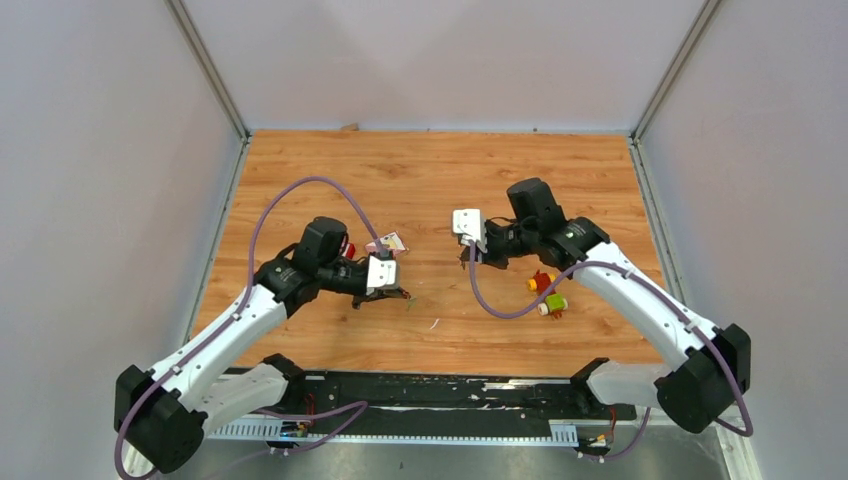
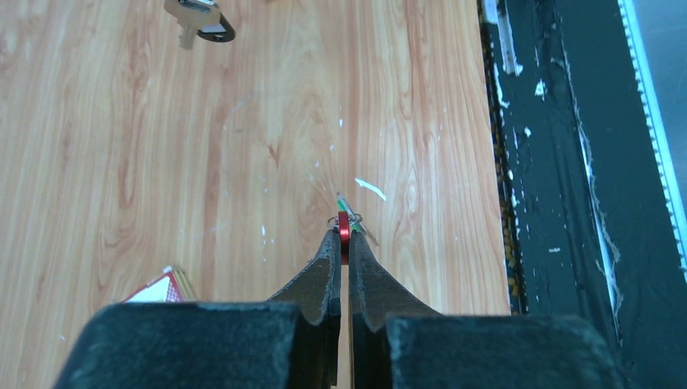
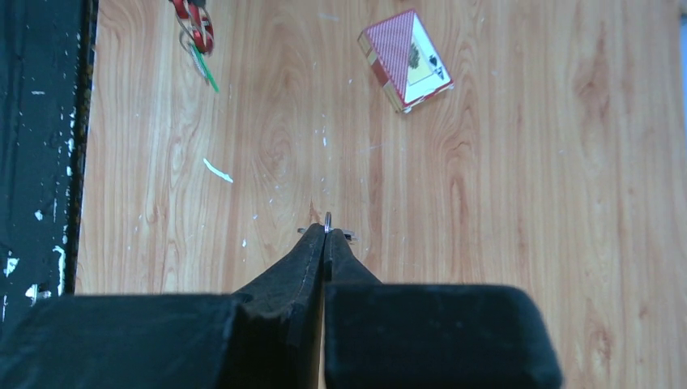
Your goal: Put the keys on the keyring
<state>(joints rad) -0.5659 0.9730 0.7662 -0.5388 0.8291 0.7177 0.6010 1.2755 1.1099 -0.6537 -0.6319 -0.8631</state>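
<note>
My left gripper (image 2: 343, 237) (image 1: 400, 292) is shut on the red keyring (image 2: 343, 224), held edge-on well above the wood. The green key (image 2: 345, 201) and a thin wire loop stick out past its tip. In the right wrist view the keyring (image 3: 198, 23) and green key (image 3: 207, 71) show at the top left. My right gripper (image 3: 326, 230) (image 1: 470, 256) is shut on a small metal ring (image 3: 327, 219) of the black-headed key. That key (image 2: 199, 19) shows in the left wrist view; in the right wrist view it is mostly hidden under the fingers. The grippers are apart, facing each other.
A red playing-card box (image 1: 388, 243) (image 3: 407, 58) (image 2: 162, 289) lies behind the left gripper. A red-yellow-green toy block cluster (image 1: 546, 292) sits under the right arm. A white scrap (image 2: 371, 189) lies on the wood. The black base strip (image 1: 430, 392) runs along the near edge.
</note>
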